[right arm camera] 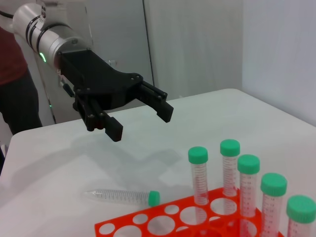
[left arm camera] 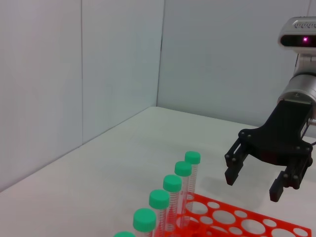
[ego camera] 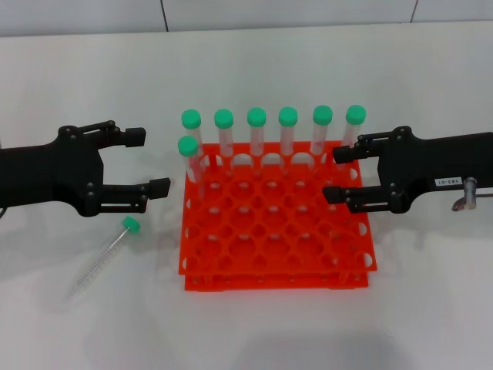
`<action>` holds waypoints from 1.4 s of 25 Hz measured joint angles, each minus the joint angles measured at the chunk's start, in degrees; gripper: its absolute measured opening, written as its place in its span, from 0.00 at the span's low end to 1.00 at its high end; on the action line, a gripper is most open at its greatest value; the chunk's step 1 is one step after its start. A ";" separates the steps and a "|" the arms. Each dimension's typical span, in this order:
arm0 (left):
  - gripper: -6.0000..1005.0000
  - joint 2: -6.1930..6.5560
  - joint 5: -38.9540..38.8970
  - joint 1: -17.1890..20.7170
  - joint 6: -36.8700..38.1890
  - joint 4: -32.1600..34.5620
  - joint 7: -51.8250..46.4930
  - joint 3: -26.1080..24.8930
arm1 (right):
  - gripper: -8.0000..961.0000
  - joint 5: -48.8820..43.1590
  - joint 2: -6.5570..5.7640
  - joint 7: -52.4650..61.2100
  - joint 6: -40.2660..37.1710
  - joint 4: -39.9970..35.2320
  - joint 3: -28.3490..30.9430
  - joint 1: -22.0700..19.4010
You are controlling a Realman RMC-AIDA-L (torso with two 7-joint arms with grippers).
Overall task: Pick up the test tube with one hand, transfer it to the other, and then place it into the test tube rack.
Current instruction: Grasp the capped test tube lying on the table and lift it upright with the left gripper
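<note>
Nearest edge: the front rim of the test tube rack (ego camera: pixel 276 276) lies closest to my head camera, an orange-red grid of round holes standing on the white table (ego camera: pixel 431 324).
My left pincer: my left gripper (ego camera: pixel 154 160) hangs above the table to the left of the rack, jaws spread wide and holding nothing; in the right wrist view it shows as a black claw (right arm camera: pixel 143 114) on a silver wrist, its shadow falling on the table beneath it.
Task tube: the test tube (ego camera: pixel 105 258) lies on its side on the table, just below and beyond my left fingertips, green cap toward the rack and tapered tip pointing away from it; it touches neither gripper. From the right wrist it lies just beside the rack's corner (right arm camera: pixel 122 196).
My right pincer: my right gripper (ego camera: pixel 337 173) hovers over the rack's right edge, jaws less wide apart and empty, a small white label and a metal pin near its wrist; the left wrist view shows it (left arm camera: pixel 253 182) above the rack's holes.
Rack contents: six standing tubes (ego camera: pixel 256 139) with green caps fill the back row, and a seventh tube (ego camera: pixel 190 158) stands at the left end of the second row.
Remaining holes: the rows nearer my camera hold no tubes.
Backdrop: a pale wall (ego camera: pixel 308 11) rises behind the table.
</note>
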 joint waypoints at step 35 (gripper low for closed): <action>0.89 2.11 15.89 -2.48 7.30 5.96 -21.12 -0.66 | 0.66 1.35 0.13 -0.09 0.06 -0.80 -0.10 0.38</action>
